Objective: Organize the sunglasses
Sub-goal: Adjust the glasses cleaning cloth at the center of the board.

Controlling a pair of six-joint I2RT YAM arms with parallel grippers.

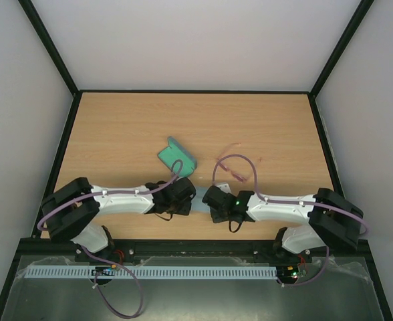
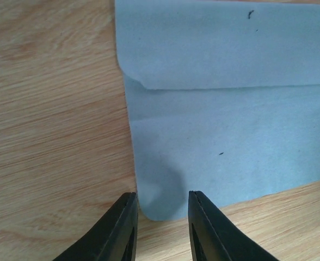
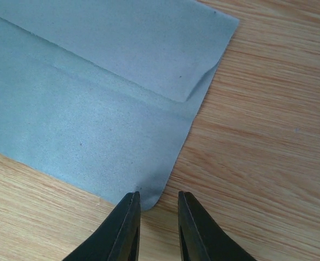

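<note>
The pink sunglasses (image 1: 238, 175) lie on the table just beyond my right wrist; they are faint and small in the top view and out of both wrist views. My left gripper (image 2: 162, 198) is open, low over the near left corner of the pale blue-grey cloth (image 2: 225, 119), with that corner between its jaws. My right gripper (image 3: 159, 198) is open at the cloth's near right corner (image 3: 94, 109). The cloth's far edge is folded over. In the top view the two grippers (image 1: 186, 194) (image 1: 210, 199) face each other across the cloth (image 1: 201, 198).
The grey-blue case (image 1: 176, 159) lies open with its green lining showing, just beyond the left gripper. The wooden table (image 1: 129, 127) is walled by a black frame and white panels. Purple cables loop over both arms.
</note>
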